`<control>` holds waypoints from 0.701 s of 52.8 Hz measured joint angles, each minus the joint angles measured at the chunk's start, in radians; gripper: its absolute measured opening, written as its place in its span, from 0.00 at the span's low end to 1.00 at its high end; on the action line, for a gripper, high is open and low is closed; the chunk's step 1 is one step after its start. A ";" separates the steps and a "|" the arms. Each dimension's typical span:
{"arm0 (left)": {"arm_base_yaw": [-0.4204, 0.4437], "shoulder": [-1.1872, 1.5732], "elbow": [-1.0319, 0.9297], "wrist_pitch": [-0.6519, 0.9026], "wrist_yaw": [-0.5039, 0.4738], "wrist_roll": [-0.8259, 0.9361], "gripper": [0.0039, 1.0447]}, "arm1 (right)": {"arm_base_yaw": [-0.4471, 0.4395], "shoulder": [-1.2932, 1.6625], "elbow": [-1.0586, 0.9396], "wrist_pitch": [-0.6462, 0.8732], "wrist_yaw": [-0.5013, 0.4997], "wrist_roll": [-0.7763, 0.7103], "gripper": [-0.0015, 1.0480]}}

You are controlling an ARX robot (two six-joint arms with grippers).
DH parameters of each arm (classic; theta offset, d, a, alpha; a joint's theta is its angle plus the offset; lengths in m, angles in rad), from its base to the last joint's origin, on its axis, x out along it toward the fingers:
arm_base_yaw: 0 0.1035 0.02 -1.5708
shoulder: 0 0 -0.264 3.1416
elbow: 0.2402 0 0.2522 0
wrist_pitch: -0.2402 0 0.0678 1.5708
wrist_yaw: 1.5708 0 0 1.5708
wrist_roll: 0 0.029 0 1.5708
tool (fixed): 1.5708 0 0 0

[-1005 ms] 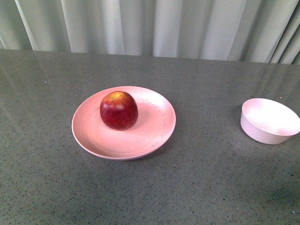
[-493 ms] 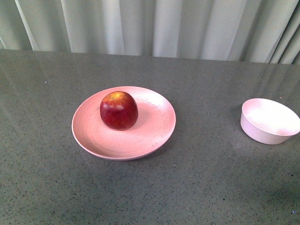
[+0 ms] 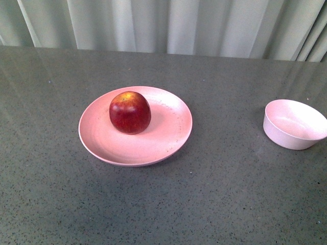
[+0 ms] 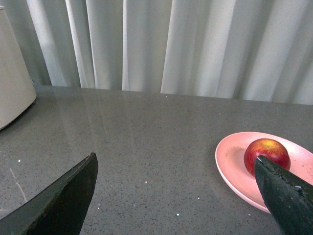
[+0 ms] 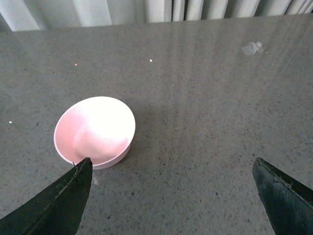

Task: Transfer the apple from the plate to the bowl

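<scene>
Front view shifted, scene sits higher; apple [image 3: 130,112] unmoved on plate [image 3: 102,140]. Left claw [image 4: 173,200] apart, apple just beyond one fingertip [image 4: 274,183]. Right claw [image 5: 171,200] apart near bowl [image 5: 95,129].

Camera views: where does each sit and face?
Front view: on the body, looking down at the apple on the plate, and the bowl; no arms.
Left wrist view: low, facing the curtain past apple and plate, shared with front; open left gripper shows.
Right wrist view: above the bowl, shared with front; open right gripper.
</scene>
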 joint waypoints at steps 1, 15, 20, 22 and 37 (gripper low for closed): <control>0.000 0.000 0.000 0.000 0.000 0.000 0.92 | 0.001 0.051 0.023 0.016 0.002 -0.002 0.91; 0.000 0.000 0.000 0.000 0.000 0.000 0.92 | 0.015 0.527 0.251 0.067 0.043 0.031 0.91; 0.000 0.000 0.000 0.000 0.000 0.000 0.92 | 0.031 0.619 0.299 0.063 0.024 0.080 0.91; 0.000 0.000 0.000 0.000 0.000 0.000 0.92 | 0.043 0.650 0.316 0.059 0.010 0.110 0.91; 0.000 0.000 0.000 0.000 0.000 0.000 0.92 | 0.164 0.814 0.443 0.036 0.059 0.183 0.91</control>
